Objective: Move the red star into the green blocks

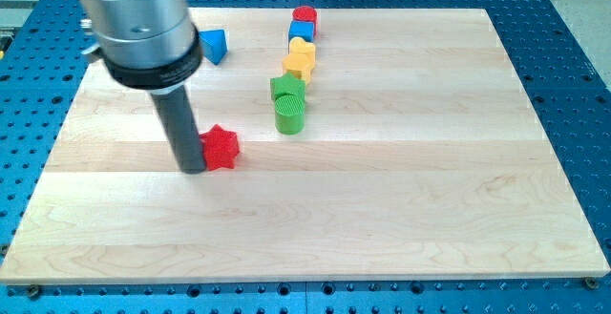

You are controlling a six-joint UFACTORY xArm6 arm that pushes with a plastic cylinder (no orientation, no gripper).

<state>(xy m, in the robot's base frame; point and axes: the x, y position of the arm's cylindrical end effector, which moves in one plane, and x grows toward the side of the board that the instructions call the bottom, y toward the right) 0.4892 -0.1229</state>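
Camera view shows the bare wooden counter (382, 228) nearest us, and then my tip (194, 169) set down on it, touching the left side of the red star (221, 147). There is no claw on this arm, only the dark rod, so nothing is open, closed or gripping. The red star lies toward the view's left, near but apart from the green blocks, which sit up and to its right: a green cylinder (289, 115) with a second green block (286, 88) touching it behind, whose shape I cannot make out. Beyond those runs a line of two yellow blocks (300, 60), a blue block (303, 31) and a red block (305, 14), and a blue triangular block (212, 44) sits off at the view's top left. The risk I see: the tip presses low on the star's left, so a straight push would likely carry it along below the green pair, or the star's points could let it spin off the rod.
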